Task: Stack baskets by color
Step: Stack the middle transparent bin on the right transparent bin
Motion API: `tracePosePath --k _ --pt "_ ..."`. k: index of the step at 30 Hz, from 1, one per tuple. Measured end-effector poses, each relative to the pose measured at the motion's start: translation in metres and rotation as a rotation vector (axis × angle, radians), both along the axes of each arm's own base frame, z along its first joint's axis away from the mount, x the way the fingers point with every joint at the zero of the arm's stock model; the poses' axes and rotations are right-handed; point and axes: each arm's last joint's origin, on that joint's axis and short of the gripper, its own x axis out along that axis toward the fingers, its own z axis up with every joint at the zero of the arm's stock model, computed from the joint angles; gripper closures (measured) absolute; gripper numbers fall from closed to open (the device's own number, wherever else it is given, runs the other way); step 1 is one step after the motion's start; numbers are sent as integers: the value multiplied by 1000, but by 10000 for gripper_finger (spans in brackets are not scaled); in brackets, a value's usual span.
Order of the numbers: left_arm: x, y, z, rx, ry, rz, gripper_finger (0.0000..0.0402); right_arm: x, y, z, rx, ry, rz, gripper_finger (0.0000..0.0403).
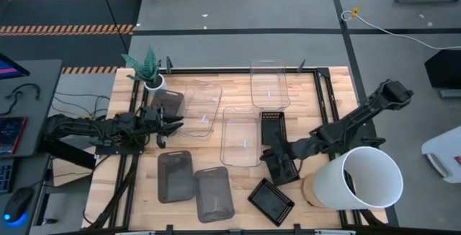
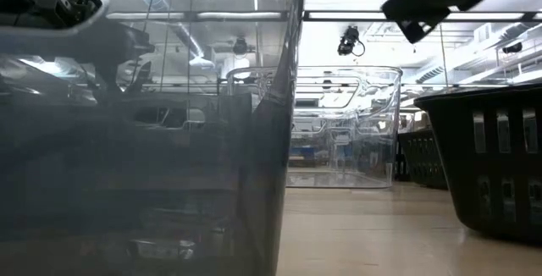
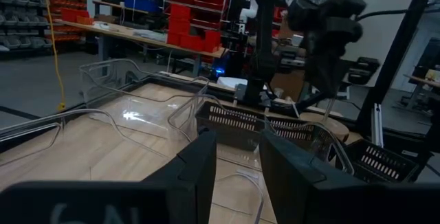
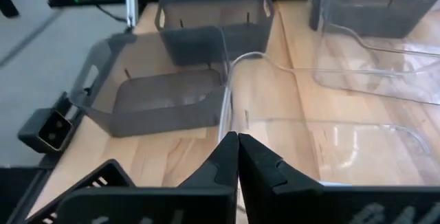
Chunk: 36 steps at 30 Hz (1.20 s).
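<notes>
Rim of clear basket [image 1: 241, 136] at tips of shut right pincer [image 1: 268, 151].

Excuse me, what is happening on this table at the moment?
A two-armed robot is sorting baskets by color. The right gripper, shut, is at the black mesh baskets in the table's middle. The left gripper waits open near a grey basket. Clear baskets and two more grey baskets lie unstacked.
</notes>
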Motion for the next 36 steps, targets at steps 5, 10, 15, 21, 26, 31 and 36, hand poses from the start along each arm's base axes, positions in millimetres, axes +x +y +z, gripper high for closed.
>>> tracePosePath --k 5,10,15,21,26,31,36 --pt "0 0 0 0 0 0 283 29 10 3 -49 107 -40 346" --pt "0 0 0 0 0 0 283 62 18 3 -96 168 -52 287" --pt "0 0 0 0 0 0 283 89 21 2 -127 259 -69 241" --pt "0 0 0 0 0 0 283 110 24 2 -113 357 -107 205" --pt "0 0 0 0 0 0 283 125 27 -2 -100 405 -98 201" --pt "0 0 0 0 0 0 283 133 29 -23 -125 467 -106 214" --pt "0 0 0 0 0 0 283 137 26 -42 -149 535 -123 239"
